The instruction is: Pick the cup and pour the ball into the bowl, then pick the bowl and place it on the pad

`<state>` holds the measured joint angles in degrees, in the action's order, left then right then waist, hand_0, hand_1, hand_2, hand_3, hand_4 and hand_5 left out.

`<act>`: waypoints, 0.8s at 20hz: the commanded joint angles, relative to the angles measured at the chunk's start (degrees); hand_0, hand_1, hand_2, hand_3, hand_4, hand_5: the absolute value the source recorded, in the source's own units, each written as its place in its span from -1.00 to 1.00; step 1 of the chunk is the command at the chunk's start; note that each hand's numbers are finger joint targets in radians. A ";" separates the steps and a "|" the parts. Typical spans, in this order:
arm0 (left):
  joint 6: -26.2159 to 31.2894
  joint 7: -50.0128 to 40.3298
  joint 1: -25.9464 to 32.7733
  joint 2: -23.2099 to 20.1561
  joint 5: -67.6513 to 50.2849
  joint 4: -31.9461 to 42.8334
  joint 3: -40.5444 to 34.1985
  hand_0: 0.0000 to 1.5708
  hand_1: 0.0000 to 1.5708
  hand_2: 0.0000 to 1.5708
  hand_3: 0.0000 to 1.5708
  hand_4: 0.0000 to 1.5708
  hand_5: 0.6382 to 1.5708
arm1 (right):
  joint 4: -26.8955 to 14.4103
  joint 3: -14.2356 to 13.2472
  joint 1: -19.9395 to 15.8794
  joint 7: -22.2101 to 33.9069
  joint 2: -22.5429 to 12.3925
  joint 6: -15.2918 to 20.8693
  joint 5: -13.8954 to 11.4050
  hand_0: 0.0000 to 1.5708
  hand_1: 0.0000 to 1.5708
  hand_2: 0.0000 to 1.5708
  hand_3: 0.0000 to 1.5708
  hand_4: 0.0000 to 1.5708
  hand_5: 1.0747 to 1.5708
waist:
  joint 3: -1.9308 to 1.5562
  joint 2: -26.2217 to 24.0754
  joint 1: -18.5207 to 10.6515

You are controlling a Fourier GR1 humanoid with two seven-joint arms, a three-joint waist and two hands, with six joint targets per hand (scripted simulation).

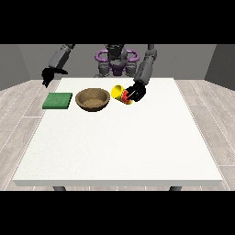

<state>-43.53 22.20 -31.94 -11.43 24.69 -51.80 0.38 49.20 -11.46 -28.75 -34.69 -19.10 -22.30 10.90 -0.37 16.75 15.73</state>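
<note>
Right, I see the hand at the view's right [136, 92] wrapped around the yellow cup [119, 93], tipped on its side, mouth toward the bowl [92, 99] just beside it. Ball not visible. Other hand [47, 75] hangs off the bench [119, 147], fingers unclear. One cup, one bowl, one green pad [58, 100] at the view's left of the bowl.

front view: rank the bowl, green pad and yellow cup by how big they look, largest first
1. Bowl, the widest.
2. Green pad, a little smaller in spread.
3. Yellow cup, clearly smallest, tilted and partly covered by the hand at the view's right.
</note>
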 commanded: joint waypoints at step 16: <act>21.58 -39.56 -12.40 8.81 44.71 2.52 26.81 0.49 0.49 1.00 0.90 0.16 0.92 | -18.22 -5.18 6.28 -4.82 -3.25 0.72 -0.17 -1.00 -1.00 -0.63 -0.72 -0.49 0.87 | 0.25 -17.49 -14.43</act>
<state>-29.10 -11.45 -41.24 -6.06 63.76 -48.81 23.52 33.24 -15.88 -23.95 -38.50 -21.04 -20.32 10.54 -0.17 1.42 2.89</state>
